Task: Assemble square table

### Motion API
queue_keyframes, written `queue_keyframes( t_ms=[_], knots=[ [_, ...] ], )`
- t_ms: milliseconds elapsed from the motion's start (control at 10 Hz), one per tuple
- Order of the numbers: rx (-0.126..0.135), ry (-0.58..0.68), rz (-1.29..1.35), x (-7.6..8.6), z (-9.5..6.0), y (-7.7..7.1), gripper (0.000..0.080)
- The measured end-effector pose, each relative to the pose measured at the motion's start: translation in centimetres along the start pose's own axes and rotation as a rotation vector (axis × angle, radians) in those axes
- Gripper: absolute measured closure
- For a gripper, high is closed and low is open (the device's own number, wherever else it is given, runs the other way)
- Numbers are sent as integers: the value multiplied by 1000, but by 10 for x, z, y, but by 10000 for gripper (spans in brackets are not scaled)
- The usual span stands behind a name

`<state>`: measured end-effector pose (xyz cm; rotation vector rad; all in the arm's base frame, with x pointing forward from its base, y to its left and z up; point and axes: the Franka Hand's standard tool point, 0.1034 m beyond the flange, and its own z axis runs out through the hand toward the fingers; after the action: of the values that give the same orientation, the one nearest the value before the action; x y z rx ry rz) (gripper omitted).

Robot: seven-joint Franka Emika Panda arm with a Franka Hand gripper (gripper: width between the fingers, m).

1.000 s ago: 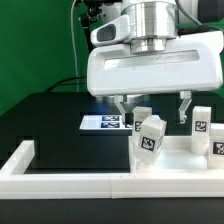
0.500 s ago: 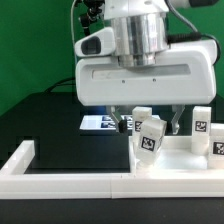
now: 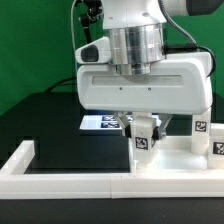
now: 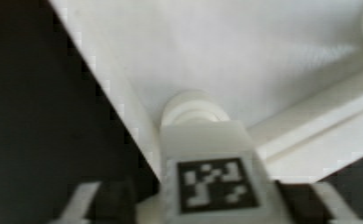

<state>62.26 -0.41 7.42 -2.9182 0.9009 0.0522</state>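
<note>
While jaws (image 3: 143, 127) straddle one leg block (image 3: 143, 141), two stand beside.

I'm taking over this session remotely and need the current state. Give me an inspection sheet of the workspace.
Surface: black table top, bordered by a long low white wall.
Job's things: white square slab lies flat at the exterior view's right. One tag-marked leg block stands upright right under the claw; more tagged blocks stand behind, partly hidden.
Clutter: nothing seen.
Claw: claw is lowered over the leg block; the wrist view shows that block between the fingers; contact cannot be told.
Cables: a dark cable runs behind the arm.
Surroundings: green backdrop; marker board lies flat on the table.
</note>
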Motion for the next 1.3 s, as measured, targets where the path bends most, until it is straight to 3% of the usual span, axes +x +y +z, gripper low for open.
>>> queue_keyframes(
  t_ms=[400, 600, 700, 900, 1000, 1300],
  knots=[
    [0, 2, 317, -1, 1, -1, 514],
    [14, 15, 581, -4, 2, -9, 513],
    [34, 17, 737, -5, 2, -11, 514],
    [111, 33, 1033, -8, 3, -11, 512],
    [131, 33, 1148, -9, 4, -13, 512],
    [139, 32, 1202, -9, 4, -15, 511]
  ],
)
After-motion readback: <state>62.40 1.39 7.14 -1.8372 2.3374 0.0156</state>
